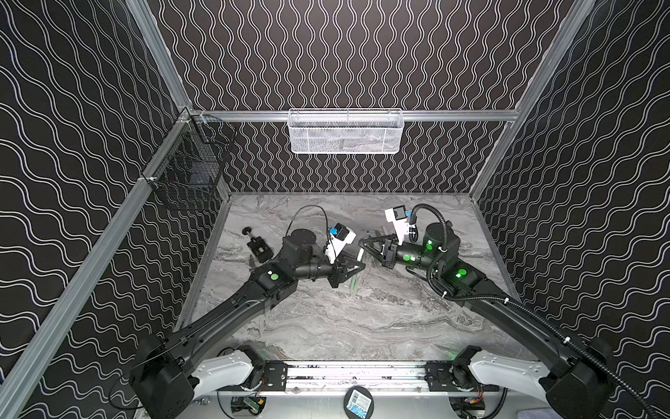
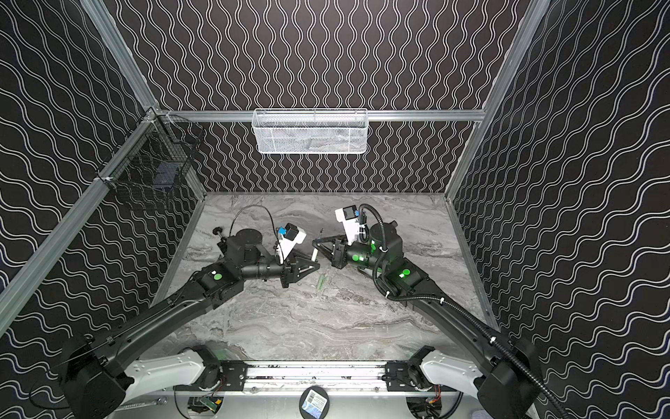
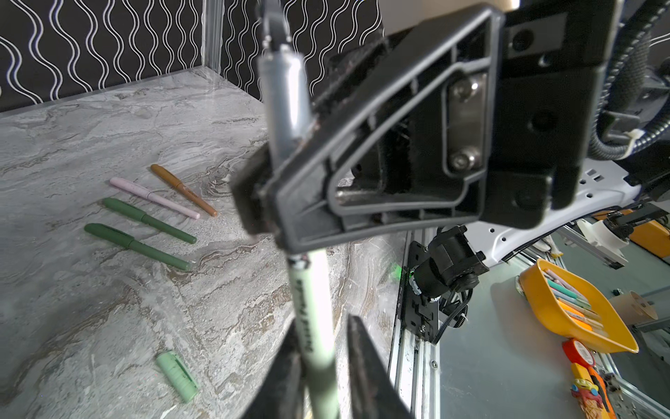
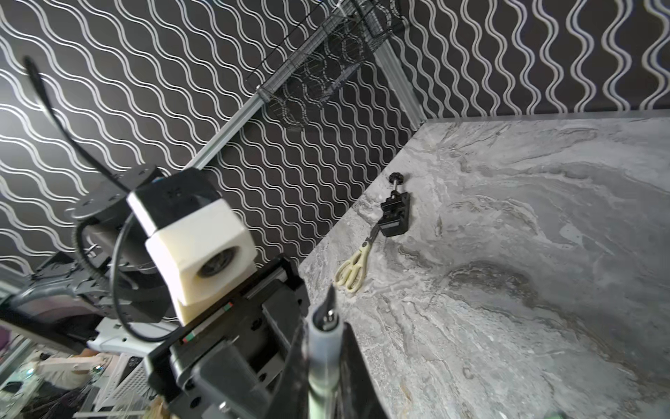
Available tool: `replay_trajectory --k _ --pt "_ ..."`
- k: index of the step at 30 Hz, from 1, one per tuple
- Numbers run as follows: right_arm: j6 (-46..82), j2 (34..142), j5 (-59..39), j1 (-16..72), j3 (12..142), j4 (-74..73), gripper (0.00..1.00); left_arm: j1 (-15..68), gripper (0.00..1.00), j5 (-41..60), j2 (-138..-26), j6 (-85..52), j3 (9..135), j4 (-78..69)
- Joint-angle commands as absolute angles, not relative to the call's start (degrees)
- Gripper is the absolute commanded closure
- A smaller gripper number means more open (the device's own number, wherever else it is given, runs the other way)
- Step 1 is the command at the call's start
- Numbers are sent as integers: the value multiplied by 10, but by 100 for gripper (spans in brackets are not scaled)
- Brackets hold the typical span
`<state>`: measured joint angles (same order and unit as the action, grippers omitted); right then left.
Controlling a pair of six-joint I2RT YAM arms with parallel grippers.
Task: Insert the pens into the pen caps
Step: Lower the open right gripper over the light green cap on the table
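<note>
Between both pairs of jaws, pen (image 3: 312, 303)

Up close, the pale green pen (image 3: 313, 301) is a blur to us. The right gripper (image 3: 259, 203) hides its middle, and the picture's edge cuts off its end. In both top views the other pens (image 1: 353, 282) are a tiny green smear. We cannot tell what lies in the white basket (image 1: 344, 132) at 12 o'clock.

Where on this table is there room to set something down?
Bare: the table by the front rail, and along the back wall. Crowded: the middle, where left gripper and right gripper meet at a pen, and vise and scissors far left.
</note>
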<state>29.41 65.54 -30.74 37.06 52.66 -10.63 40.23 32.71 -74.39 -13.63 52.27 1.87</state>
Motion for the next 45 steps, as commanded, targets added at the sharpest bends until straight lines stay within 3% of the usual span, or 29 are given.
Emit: replay_trajectory --k 1,6,7,9,10,14,20,23,29,35,45 --pt "313 657 -319 372 523 -137 96 403 90 325 -738 -133 519 -24" --pt "320 660 -326 371 523 -140 91 403 100 304 -728 -130 515 -25" --pt "320 660 -326 371 524 -139 87 403 100 297 -725 -130 513 -25" --pt "316 657 -323 371 527 -132 65 403 100 275 -718 -131 510 -25" --pt "314 652 -317 371 529 -125 60 403 100 265 -716 -129 510 -22" --pt "296 625 -259 371 539 -66 54 403 100 183 -699 -123 510 -4" --pt "302 589 -77 364 531 57 54 402 100 96 -639 -117 480 -28" --pt "300 603 -35 357 523 110 56 402 100 69 -603 -111 450 -65" --pt "294 725 -66 360 527 192 65 403 100 40 -568 -97 412 -116" --pt "298 872 -52 416 546 186 64 403 100 47 -573 -108 418 -105" --pt "303 1005 -49 421 609 161 64 403 100 65 -586 -114 424 -101"
